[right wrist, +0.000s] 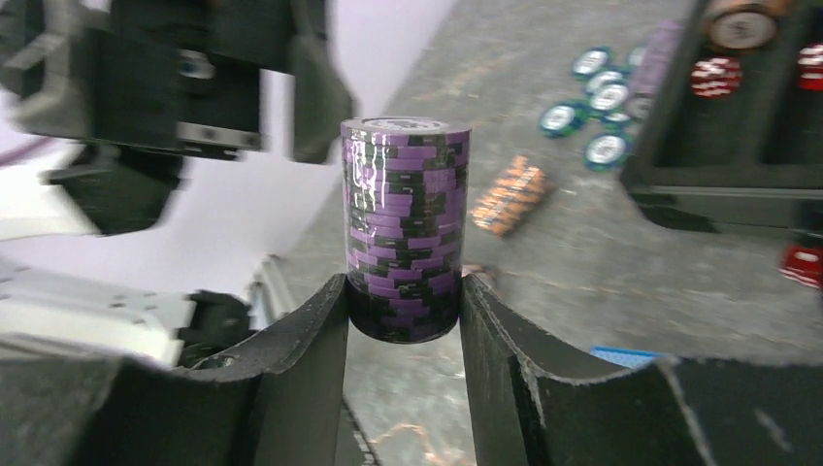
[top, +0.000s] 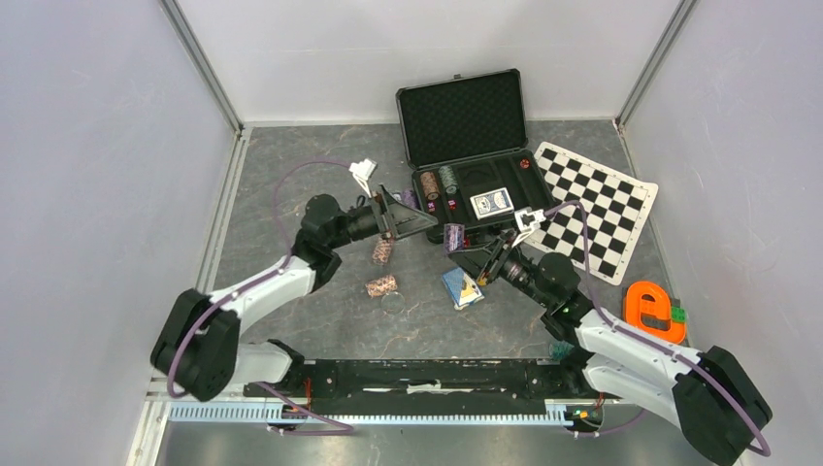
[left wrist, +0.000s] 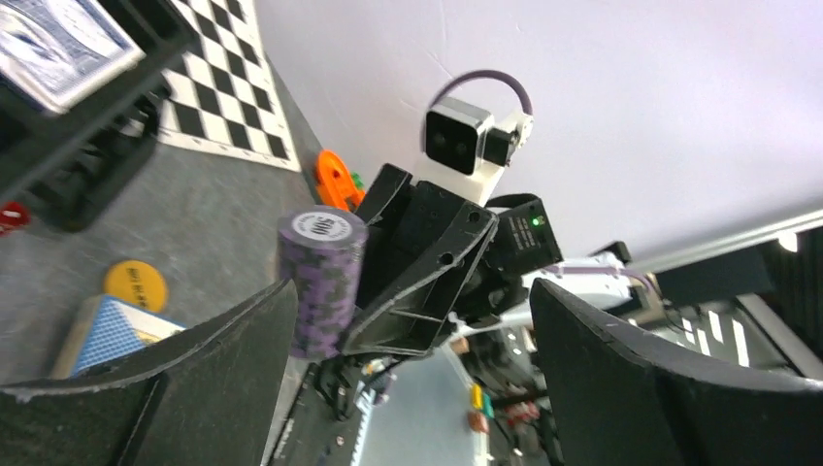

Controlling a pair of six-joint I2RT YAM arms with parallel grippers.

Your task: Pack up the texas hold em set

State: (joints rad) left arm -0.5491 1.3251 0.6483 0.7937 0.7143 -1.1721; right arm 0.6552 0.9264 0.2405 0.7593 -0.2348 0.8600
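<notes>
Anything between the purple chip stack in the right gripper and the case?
Nothing visible. The purple chip stack in the right gripper sits just short of the case; the open left gripper is off to its left.

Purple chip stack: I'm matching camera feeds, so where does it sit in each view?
Top external: purple chip stack at centre, just before the black case.
Left wrist: stack left of centre; case upper left.
Right wrist: stack at centre; case upper right.
Shared landmark: the black case.
</notes>
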